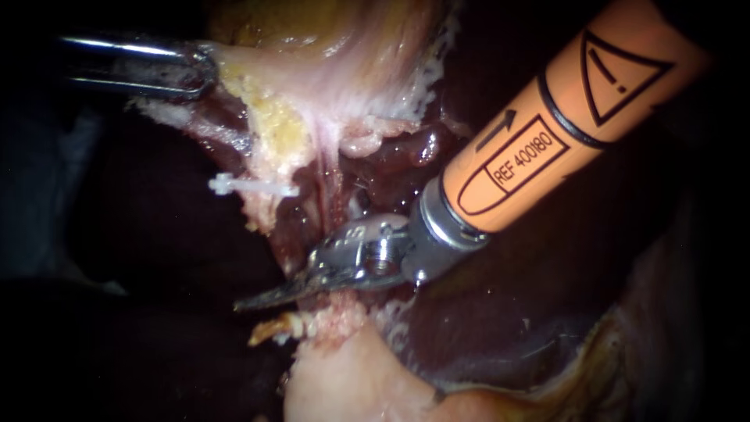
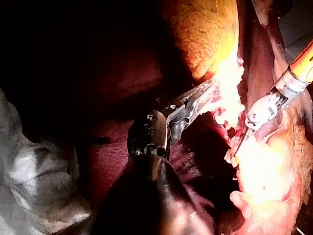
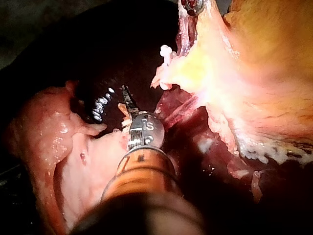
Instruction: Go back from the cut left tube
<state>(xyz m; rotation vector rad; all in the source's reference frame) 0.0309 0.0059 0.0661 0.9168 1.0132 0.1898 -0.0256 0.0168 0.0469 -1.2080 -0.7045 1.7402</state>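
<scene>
My right instrument [image 1: 258,300], with an orange sleeve and a metal wrist, comes in from the upper right. Its thin blades lie together and point left, holding nothing, just above a pale, ragged tube stump [image 1: 312,323]. Above them a white clip [image 1: 251,187] sits on the cut end of tissue that hangs from the yellowish gallbladder [image 1: 328,70]. My left instrument [image 1: 197,67] reaches in from the upper left, its jaws shut on the gallbladder's edge. In the right wrist view the shut blades [image 3: 128,102] lie short of the clip [image 3: 166,55].
Dark red liver [image 1: 516,328] fills the lower right and lies behind the blades. A pale mass of tissue [image 1: 351,375] bulges under the right instrument's wrist. In the left wrist view the right instrument [image 2: 243,142] lies beside the bright tissue [image 2: 230,83] held by the left jaws.
</scene>
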